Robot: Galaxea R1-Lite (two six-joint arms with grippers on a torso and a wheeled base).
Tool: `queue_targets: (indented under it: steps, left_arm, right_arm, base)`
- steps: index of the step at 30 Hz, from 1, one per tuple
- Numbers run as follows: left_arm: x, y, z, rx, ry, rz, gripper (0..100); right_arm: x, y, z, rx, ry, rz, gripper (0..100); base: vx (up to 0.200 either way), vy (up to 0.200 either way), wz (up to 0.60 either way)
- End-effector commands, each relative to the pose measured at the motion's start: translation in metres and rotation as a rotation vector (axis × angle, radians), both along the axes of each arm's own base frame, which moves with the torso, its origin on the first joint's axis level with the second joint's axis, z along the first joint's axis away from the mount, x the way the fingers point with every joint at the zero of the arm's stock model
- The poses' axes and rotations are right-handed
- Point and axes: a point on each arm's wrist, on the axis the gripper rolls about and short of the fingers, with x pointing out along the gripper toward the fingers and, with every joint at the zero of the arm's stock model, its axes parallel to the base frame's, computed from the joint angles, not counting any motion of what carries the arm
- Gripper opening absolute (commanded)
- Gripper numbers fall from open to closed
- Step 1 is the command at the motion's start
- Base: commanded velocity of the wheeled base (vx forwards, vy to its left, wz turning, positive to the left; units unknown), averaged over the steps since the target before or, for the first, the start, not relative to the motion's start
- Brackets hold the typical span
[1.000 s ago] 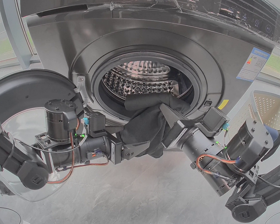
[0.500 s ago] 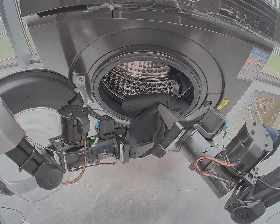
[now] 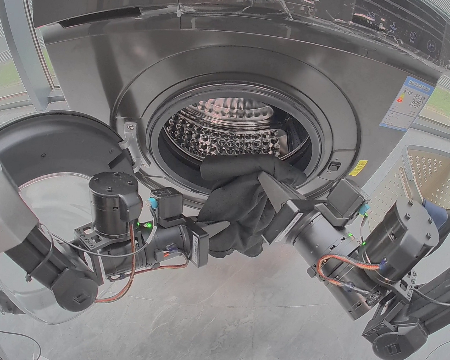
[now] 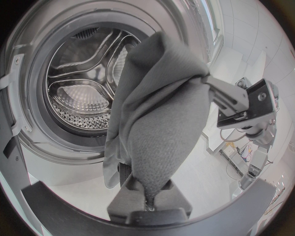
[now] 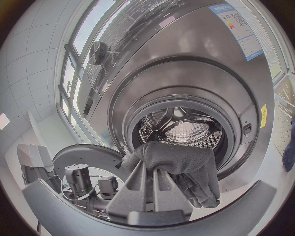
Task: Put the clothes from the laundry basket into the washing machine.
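We are holding the dark grey fabric garment point(image 3: 236, 200) at the near rim of the grey steel washing machine point(image 3: 278, 62). It is hanging in front of the open drum. The left gripper point(image 3: 219, 227) is clenching its lower end and the right gripper point(image 3: 266, 181) its top fold. We are mid-loading, we judge. Next, both claws need to push the garment past the rim, then release.

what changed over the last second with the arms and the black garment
The left claw moved right, in under the black garment, and is shut on its hanging end. The right claw kept its grip on the garment's top at the washing machine's mouth, barely shifting. The door stayed open and the laundry basket stayed put.
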Motion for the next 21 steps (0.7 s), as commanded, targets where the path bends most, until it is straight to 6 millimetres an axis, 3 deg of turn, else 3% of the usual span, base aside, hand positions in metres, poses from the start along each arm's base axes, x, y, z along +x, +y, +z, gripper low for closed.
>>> queue_targets:
  steps: [1, 3, 4, 9, 21]
  left_arm:
    - [-0.026, 0.008, 0.020, -0.028, -0.037, -0.028, 0]
    - [-0.036, 0.011, 0.028, -0.042, -0.053, -0.039, 0]
    - [-0.039, 0.012, 0.031, -0.047, -0.058, -0.042, 0]
    - [-0.043, 0.015, 0.047, -0.098, -0.082, -0.041, 0]
    - [-0.033, 0.013, 0.068, -0.177, -0.120, 0.008, 0]
  right_arm:
    - [0.006, -0.008, -0.007, -0.020, 0.015, -0.017, 0]
    - [0.005, -0.009, -0.008, -0.022, 0.016, -0.017, 0]
    - [0.005, -0.009, -0.008, -0.018, 0.012, -0.016, 100]
    - [0.003, -0.009, -0.013, -0.028, 0.031, -0.012, 100]
    - [-0.005, -0.025, -0.030, -0.091, 0.081, -0.040, 100]
  base:
    - [0.000, 0.000, 0.00]
    - [0.000, 0.000, 0.00]
    - [0.000, 0.000, 0.00]
    - [0.000, 0.000, 0.00]
    - [0.000, 0.000, 0.00]
